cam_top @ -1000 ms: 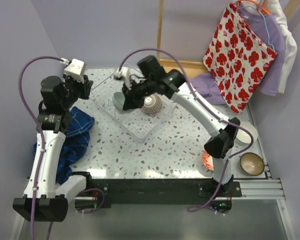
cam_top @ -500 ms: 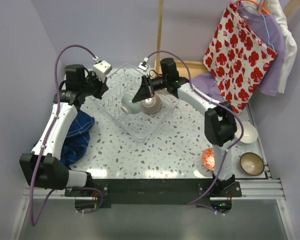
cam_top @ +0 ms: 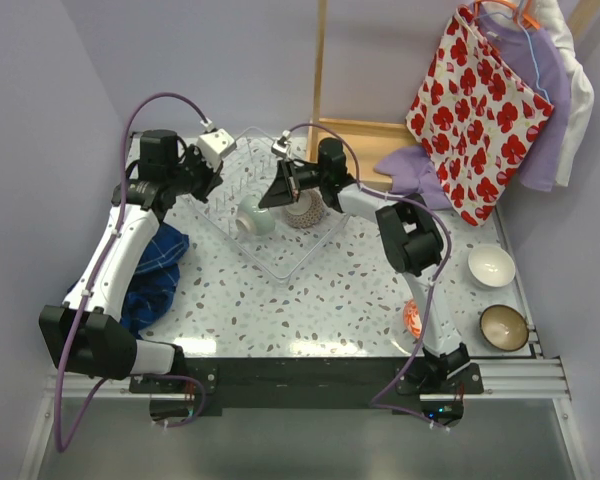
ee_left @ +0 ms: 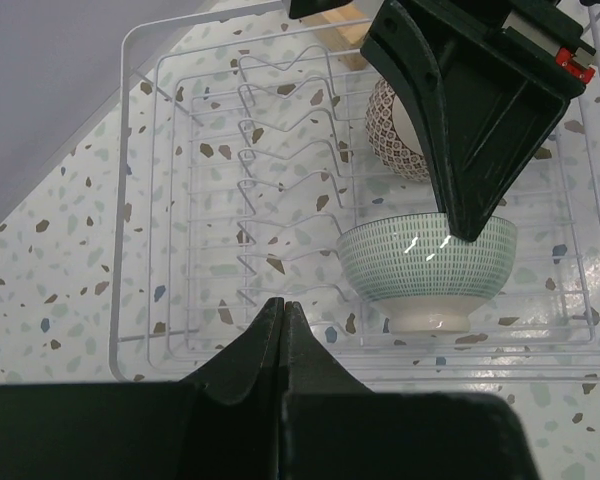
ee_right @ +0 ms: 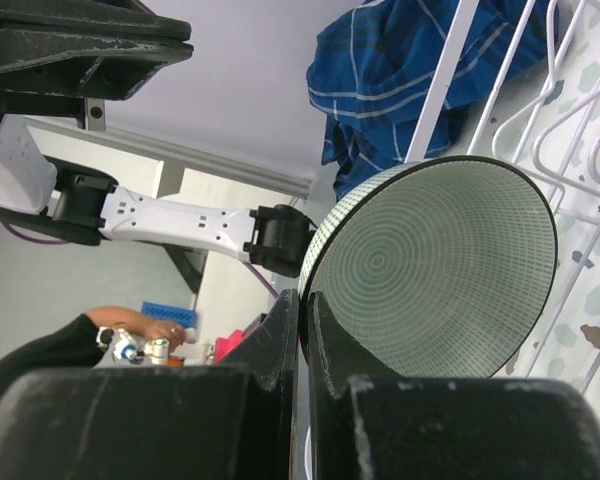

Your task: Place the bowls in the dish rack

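Note:
The clear dish rack (cam_top: 280,250) sits at the table's far middle. Inside it, the pale green bowl (cam_top: 254,216) is tipped on its side among the prongs, foot toward my left arm. My right gripper (cam_top: 279,189) is shut on its rim; the right wrist view shows the ringed inside of the bowl (ee_right: 435,270) and the right gripper (ee_right: 305,298) pinching its edge. The brown net-patterned bowl (cam_top: 304,211) lies just to the right of it. My left gripper (ee_left: 283,305) is shut and empty at the rack's left side, short of the green bowl (ee_left: 427,268).
A white bowl (cam_top: 491,265) and a brown glazed bowl (cam_top: 504,327) sit at the right edge. A red patterned bowl (cam_top: 411,318) is half hidden behind the right arm. A blue cloth (cam_top: 152,262) lies left of the rack, with a wooden box (cam_top: 365,133) and a purple cloth (cam_top: 420,170) behind.
My right arm has swung its elbow round and lowered the green bowl into the rack. The left gripper has come in to the rack's left side and shut.

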Controlling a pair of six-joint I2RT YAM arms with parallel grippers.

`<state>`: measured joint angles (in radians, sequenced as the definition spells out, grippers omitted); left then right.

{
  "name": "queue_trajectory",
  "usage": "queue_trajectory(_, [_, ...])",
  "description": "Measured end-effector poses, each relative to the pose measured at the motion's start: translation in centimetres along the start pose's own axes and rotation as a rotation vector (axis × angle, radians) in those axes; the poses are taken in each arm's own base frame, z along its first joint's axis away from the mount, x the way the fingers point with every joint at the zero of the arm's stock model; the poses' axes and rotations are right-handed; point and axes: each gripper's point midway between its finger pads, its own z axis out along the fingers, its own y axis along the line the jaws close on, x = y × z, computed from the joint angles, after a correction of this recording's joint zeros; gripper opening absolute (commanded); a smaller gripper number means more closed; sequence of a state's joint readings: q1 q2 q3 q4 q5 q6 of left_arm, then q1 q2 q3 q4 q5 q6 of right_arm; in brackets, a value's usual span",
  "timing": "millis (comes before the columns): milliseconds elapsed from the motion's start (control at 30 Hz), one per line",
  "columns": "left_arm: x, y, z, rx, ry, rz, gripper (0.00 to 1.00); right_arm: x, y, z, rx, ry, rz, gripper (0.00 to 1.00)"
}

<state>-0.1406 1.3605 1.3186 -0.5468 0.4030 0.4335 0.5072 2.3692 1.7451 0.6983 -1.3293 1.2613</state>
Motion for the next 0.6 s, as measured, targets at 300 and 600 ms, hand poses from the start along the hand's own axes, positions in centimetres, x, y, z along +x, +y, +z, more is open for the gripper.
queue_trajectory(300, [0.2, 0.1, 0.3, -0.003, 0.007, 0.004, 0.0, 1.4, -3.8, -0.1, 0.114, 0.022, 0.012, 0.0])
queue_trajectory(600, [0.6, -0.2, 0.9, 0.012, 0.018, 0.004, 0.0, 3.0, -4.4, -0.1, 0.169, 0.068, -0.014, 0.0])
